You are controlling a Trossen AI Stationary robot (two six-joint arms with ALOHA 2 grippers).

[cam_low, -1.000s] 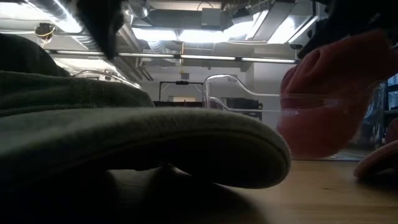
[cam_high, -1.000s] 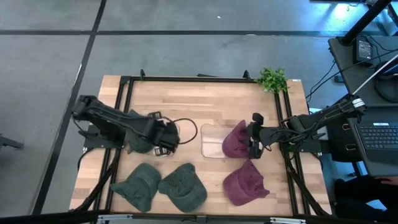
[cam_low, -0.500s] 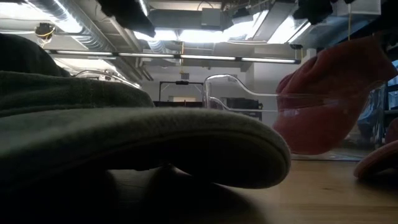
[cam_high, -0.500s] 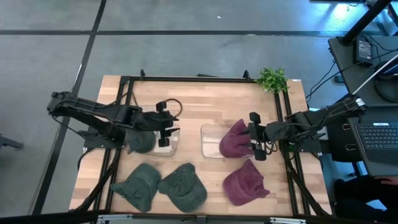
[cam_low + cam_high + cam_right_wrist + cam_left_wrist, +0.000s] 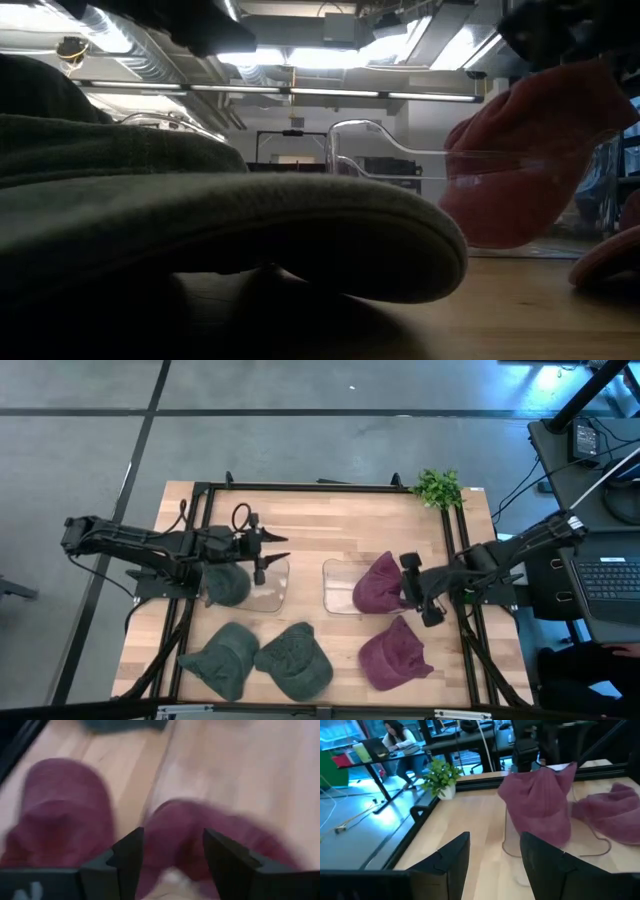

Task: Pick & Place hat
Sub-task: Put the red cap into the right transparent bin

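A maroon hat [image 5: 377, 586] lies slumped in the right clear bin [image 5: 338, 590], draped over its right wall; the low view shows the maroon hat [image 5: 520, 160] behind the bin's wall. My right gripper [image 5: 416, 592] is open just to the hat's right, and its wrist view shows the open right gripper [image 5: 170, 845] with the hat [image 5: 200, 835] ahead. A green hat [image 5: 224, 586] rests at the left end of the left clear bin [image 5: 270, 586]. My left gripper [image 5: 268, 546] hangs open above that bin's far edge, pointing at the table's right side; its wrist view shows the left gripper [image 5: 495, 845].
A second maroon hat [image 5: 395, 655] lies on the table near the front right. Two green hats [image 5: 225, 660] [image 5: 295, 660] lie along the near edge, and one of them [image 5: 200, 230] fills the low view. A small plant [image 5: 437, 488] stands at the far right corner.
My left gripper has risen off the left bin and drawn back toward the far edge, leaving the green hat in place. My right gripper has pulled back from the maroon hat toward the right and near edges. The hat has sagged a little lower into the right bin.
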